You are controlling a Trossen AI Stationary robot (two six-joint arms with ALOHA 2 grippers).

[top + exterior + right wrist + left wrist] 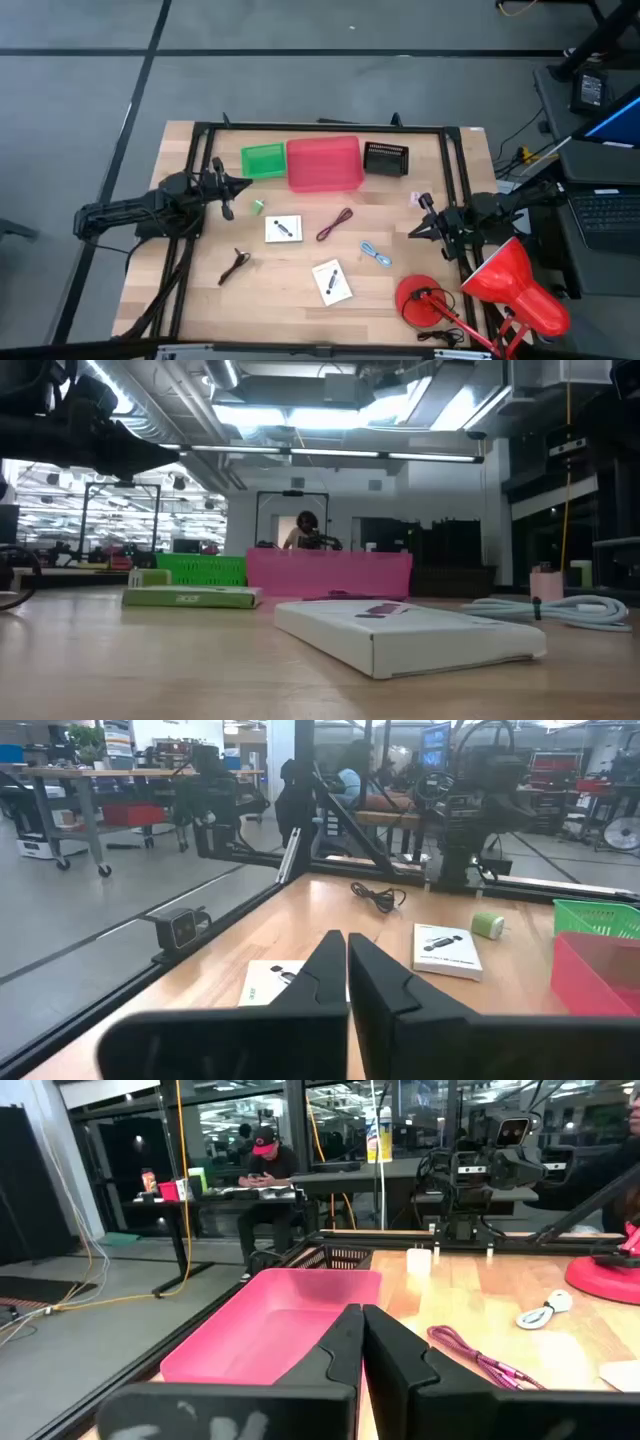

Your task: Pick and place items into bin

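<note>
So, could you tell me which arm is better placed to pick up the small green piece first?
Left, probably. In the high view the left pincer sits just beside the green piece, while the right pincer waits across the table, past the cards and cords. Both pincers are shut and empty.

This is a robotics lab or workshop in a large open industrial hall — bare grey concrete floor (pixel 300 40), exposed ceiling ducts (pixel 150 405) and long strip lights (pixel 330 452) overhead. The wooden table (pixel 300 290) carries a black metal frame (pixel 320 128) for mounting arms. Beyond it stand rolling workbenches (pixel 80 780) cluttered with gear, glass partitions and hanging cables (pixel 180 1140). A person in a red cap (pixel 262 1160) sits at a desk farther off — and a laptop (pixel 605 210) sits open beside the table.
</note>
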